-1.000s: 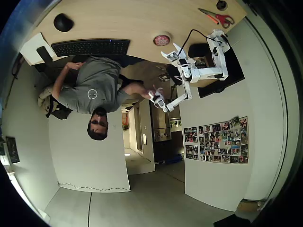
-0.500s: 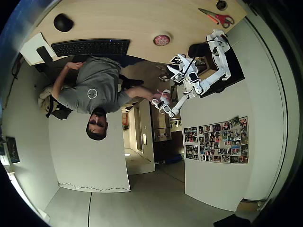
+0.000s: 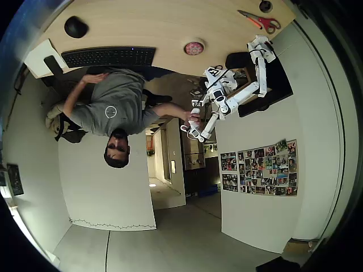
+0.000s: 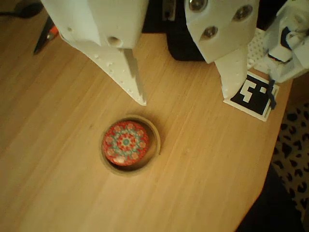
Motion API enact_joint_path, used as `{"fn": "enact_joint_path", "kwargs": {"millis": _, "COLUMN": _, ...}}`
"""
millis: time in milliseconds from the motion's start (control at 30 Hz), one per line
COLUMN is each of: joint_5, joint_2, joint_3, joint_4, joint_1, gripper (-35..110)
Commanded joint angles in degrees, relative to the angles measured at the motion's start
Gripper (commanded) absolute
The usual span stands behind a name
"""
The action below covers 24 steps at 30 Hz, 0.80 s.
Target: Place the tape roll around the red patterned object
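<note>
Lifted away since a second ago, gripper (image 4: pixel 186 94) hangs empty, jaws spread, above tape roll (image 4: pixel 153 145) ringing red ball (image 4: pixel 125 143); retreat sideways toward arm's base.

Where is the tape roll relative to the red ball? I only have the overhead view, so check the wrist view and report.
Observer: The tape roll lies flat on the table and fully rings the red ball, which sits off-centre, toward the picture's left side of the ring.
Operator: Now report the end effector.
Observer: The end effector is open and empty, with both fingertips clear of the ring and the ball.
</note>
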Motion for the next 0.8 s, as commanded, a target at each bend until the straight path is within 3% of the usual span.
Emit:
{"fn": "enact_joint_path", "kwargs": {"millis": 0, "joint_5": -4.13, "joint_2": -1.49, "joint_3": -10.11, "joint_4": 0.0, "joint_1": -2.37, "gripper": 41}}
{"fn": "enact_joint_path", "kwargs": {"millis": 433, "joint_5": -3.96, "joint_2": -15.21, "joint_3": -23.55, "joint_4": 0.0, "joint_1": -2.46, "gripper": 40}}
{"fn": "enact_joint_path", "kwargs": {"millis": 767, "joint_5": -5.1, "joint_2": -11.87, "joint_3": -19.51, "joint_4": 0.09, "joint_1": -2.11, "gripper": 39}}
